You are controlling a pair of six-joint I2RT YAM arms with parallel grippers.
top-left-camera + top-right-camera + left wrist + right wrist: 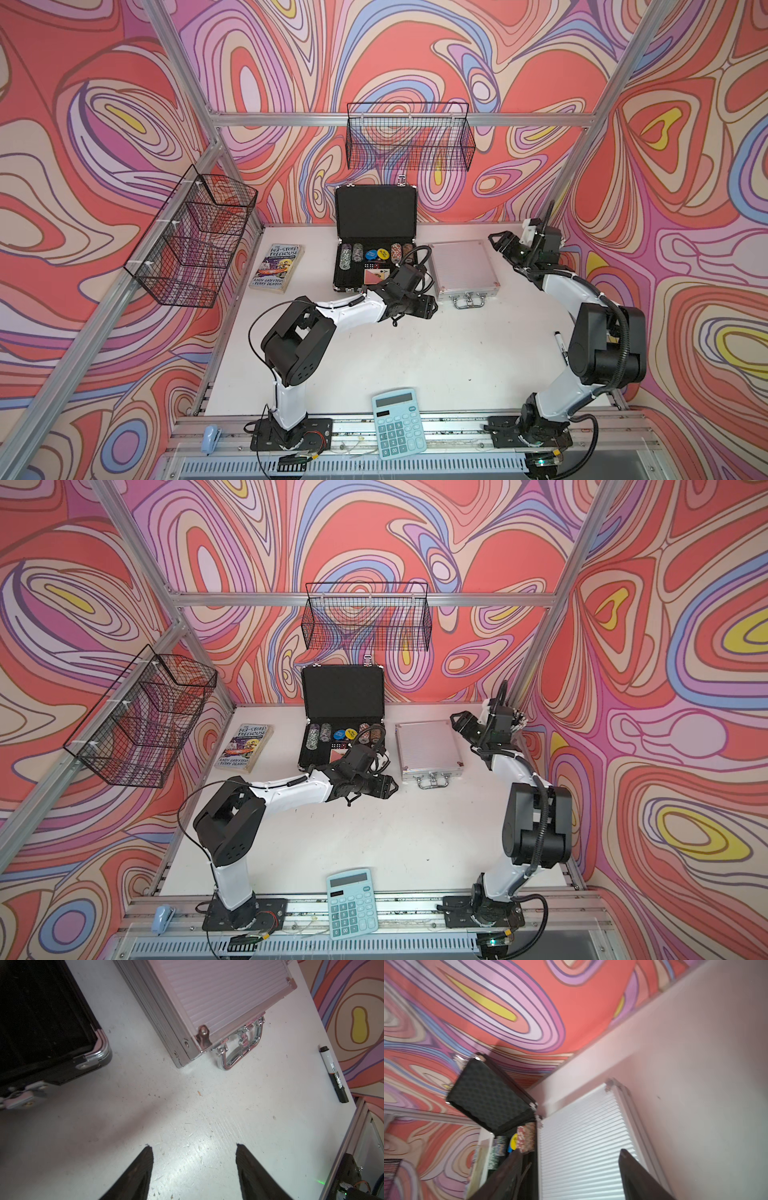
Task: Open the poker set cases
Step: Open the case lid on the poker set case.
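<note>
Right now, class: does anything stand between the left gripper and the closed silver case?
Nothing visible does. Only bare table lies between the open left gripper and the near corner of the silver case. The open black case sits off to one side, and the marker lies off to the other.

Larger case (376,216) black, lid lined in black egg-crate foam, chrome corners; chips (347,258) inside speckled white, green, red, plus blue and yellow discs. Smaller case (463,268) silver with fine ribbed stripes, chrome handle. Counter (457,353) white. Calculator (399,422) light blue. Walls (415,50) swirled in coral, pink, lilac, blue, yellow. Wire baskets (409,153) black. Marker (334,1076) black-and-white. Arms (357,309) white with black joints. Fingers (141,1169) black.
</note>
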